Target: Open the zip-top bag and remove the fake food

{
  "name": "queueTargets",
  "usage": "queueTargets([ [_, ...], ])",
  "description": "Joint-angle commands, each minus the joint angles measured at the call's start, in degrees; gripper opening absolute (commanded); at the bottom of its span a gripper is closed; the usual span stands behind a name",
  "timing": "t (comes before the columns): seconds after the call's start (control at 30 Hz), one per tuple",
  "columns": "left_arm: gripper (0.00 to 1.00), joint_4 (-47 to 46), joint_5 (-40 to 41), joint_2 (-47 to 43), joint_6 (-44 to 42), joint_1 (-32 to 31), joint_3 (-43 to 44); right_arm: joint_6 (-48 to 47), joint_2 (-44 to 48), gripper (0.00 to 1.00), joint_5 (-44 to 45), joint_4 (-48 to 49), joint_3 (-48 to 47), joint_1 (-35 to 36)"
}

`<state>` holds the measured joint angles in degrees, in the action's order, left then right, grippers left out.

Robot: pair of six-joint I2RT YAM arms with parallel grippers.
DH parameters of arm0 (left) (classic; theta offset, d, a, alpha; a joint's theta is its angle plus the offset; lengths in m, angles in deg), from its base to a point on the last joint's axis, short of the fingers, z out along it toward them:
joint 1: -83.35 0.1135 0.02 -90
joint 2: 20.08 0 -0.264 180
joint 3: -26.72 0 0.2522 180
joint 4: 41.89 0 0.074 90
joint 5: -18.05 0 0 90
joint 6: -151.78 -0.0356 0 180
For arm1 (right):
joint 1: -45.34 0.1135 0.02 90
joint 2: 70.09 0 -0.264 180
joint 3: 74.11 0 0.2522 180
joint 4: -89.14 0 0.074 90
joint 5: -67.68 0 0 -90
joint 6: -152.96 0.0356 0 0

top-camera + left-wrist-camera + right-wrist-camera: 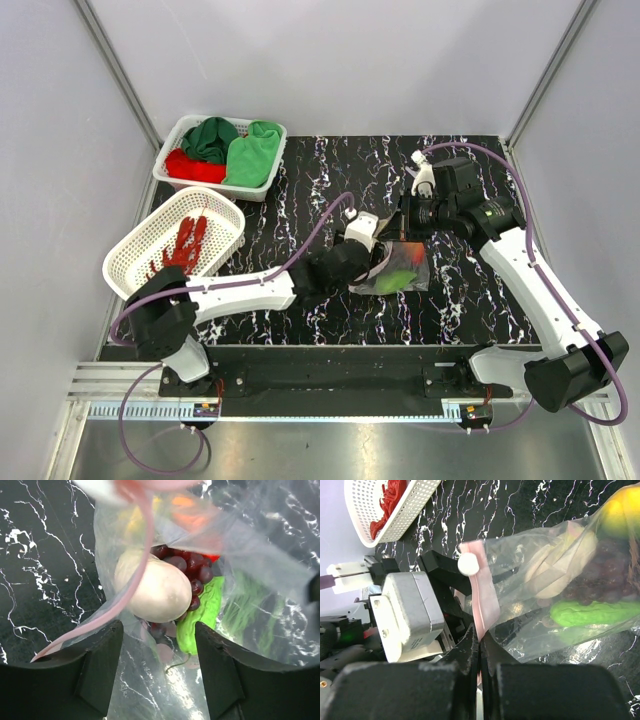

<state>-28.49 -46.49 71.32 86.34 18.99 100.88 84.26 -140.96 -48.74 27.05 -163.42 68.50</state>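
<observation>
The clear zip-top bag [405, 275] lies mid-table. My right gripper [480, 645] is shut on the bag's pink zip strip [486, 605] and holds that edge up. In the top view the right gripper [403, 233] is just behind the bag. My left gripper [159, 645] is open at the bag's mouth, with loose plastic lying between its jaws. Just ahead of its fingers, inside the bag, are a white radish [150, 587], dark purple grapes [187, 567] and a green vegetable [205, 612]. A red lobster [185, 245] lies in a white basket [130, 262] at the left.
A second white basket [262, 190] at the back left holds folded green and red cloths. My left arm stretches across the black marbled tabletop [330, 170] from the near left. Grey walls close in the table on both sides.
</observation>
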Motion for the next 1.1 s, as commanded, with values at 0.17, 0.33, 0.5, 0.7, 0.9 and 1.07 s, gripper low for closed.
queueTargets([
  [0.17,0.56,9.84,-2.59,0.02,15.06,0.11,11.57,-0.38,0.73,0.00,-0.48,1.23,-1.80,0.48],
  [0.33,0.46,8.20,-6.90,-1.74,18.33,0.28,10.97,-0.47,1.00,0.00,-0.30,1.23,-1.71,0.40],
  [0.5,0.43,4.06,-7.70,-1.22,19.04,1.51,9.21,-0.29,1.26,0.00,-0.57,1.23,-1.62,0.40],
  [0.7,0.56,2.38,-4.81,1.06,17.72,1.87,9.82,-0.29,1.61,0.00,-0.92,1.14,-1.62,0.40],
  [0.9,0.66,3.79,2.14,2.64,13.51,1.78,10.00,-0.56,1.79,0.00,-1.09,0.96,-1.62,0.40],
  [1.07,0.67,3.52,4.69,5.37,11.31,1.78,10.69,-0.65,1.53,0.00,-1.45,1.14,-1.44,0.31],
])
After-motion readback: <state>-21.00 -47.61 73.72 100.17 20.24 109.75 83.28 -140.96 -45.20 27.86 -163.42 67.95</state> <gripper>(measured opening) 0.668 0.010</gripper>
